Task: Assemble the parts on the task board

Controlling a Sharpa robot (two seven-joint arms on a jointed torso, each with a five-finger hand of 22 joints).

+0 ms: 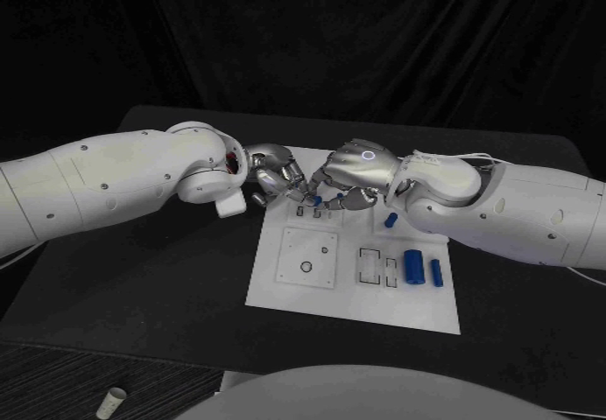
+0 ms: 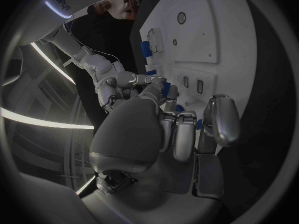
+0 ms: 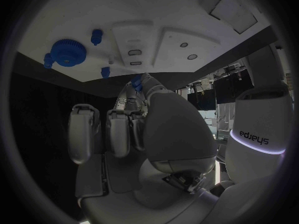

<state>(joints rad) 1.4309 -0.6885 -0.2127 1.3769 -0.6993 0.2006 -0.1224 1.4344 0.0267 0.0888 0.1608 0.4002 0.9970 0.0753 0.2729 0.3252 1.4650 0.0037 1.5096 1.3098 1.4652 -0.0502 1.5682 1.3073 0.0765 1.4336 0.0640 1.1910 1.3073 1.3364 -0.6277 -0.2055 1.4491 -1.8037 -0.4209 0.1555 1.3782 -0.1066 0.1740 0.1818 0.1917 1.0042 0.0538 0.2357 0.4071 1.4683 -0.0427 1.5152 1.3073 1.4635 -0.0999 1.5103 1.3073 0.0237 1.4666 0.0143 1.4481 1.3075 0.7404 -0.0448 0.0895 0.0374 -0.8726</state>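
Observation:
The white task board lies mid-table. My two hands meet fingertip to fingertip above its far end. The right hand pinches a small blue part at its fingertips; the part also shows in the right wrist view and the left wrist view. The left hand has its fingers curled close against the right one. A bit of blue shows between the left hand's fingers; I cannot tell whether it is held or lies on the board behind.
Two blue cylinders and a small blue piece lie on the board's right side. A blue gear and small pegs stand at the board's far end. A pale tube lies off the table.

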